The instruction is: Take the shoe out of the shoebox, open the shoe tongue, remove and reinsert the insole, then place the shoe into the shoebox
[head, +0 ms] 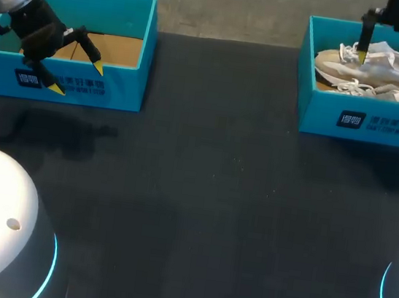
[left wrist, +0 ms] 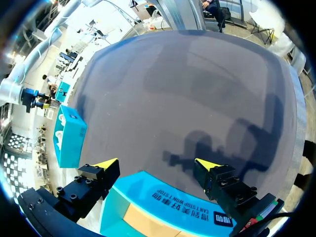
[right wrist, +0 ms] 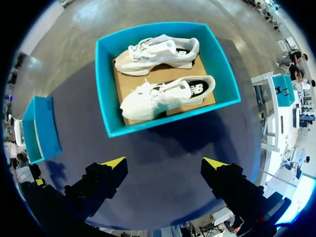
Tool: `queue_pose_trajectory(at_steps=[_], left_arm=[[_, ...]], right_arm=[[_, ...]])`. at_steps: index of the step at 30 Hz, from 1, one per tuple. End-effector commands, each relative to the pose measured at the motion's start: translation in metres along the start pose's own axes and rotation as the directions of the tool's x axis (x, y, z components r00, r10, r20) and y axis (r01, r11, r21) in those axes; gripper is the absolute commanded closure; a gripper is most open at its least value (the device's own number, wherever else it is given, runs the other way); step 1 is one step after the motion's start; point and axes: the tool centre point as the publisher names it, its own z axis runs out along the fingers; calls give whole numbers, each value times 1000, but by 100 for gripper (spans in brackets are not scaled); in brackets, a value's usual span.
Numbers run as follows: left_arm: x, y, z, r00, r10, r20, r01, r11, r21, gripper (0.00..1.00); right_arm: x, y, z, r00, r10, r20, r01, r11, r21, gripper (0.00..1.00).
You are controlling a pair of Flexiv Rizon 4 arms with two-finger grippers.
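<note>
**Pale trainers sat boxed as robot's two arms hung above the desk**

At the left of the dark desk (head: 201,193), the left arm's fingers (head: 97,68) hung over the front wall of the left shoebox (head: 136,45), a turquoise carton whose brown cardboard floor showed inside. The yellow-tipped pair stood well apart and gripped nothing. Seen from that arm's wrist, the left arm's fingers (left wrist: 109,164) flanked a gap with the left shoebox (left wrist: 163,197) and its printed wall under it, while the right shoebox (left wrist: 69,136) stood well away across the desk.

At the right, the right shoebox (head: 322,114) held two cream-and-white trainers side by side on its cardboard floor. The far shoe (head: 376,66) lay against the back wall and the near shoe (head: 373,89) just in front of it. The right arm's fingers (head: 362,56) hung above the desk in front of the right shoebox, spread wide and holding nothing. From the right wrist, the right arm's fingers (right wrist: 116,162) pointed down at the desk. The right shoebox (right wrist: 106,98) lay ahead of them, with the far shoe (right wrist: 158,52) and the near shoe (right wrist: 163,94) inside it. The left shoebox (right wrist: 42,128) sat off to one side.
</note>
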Motion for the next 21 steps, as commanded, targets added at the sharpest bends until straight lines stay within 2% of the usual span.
queue_pose_trajectory(at_steps=[1, 7, 16, 18, 21], left_arm=[[0, -1, -1, 1000, 0, -2, 0, 1000, -2, 0], [0, -1, -1, 1000, 0, -2, 0, 1000, -2, 0], [0, -1, -1, 1000, 0, -2, 0, 1000, -2, 0], [-1, -5, -6, 1000, -26, 8, 26, 999, -30, 0], [-5, -21, -25, 993, -116, 26, 117, 990, -75, 0]], right_arm=[[2, -13, 4, 1000, -11, -1, 11, 997, -78, 0], [5, -21, 4, 998, -66, -1, 65, 992, -106, 0], [2, -24, 3, 991, -137, 13, 137, 986, -96, 0], [2, -24, 3, 991, -137, 13, 137, 986, -96, 0], [2, -24, 3, 991, -137, 13, 137, 986, -96, 0]])
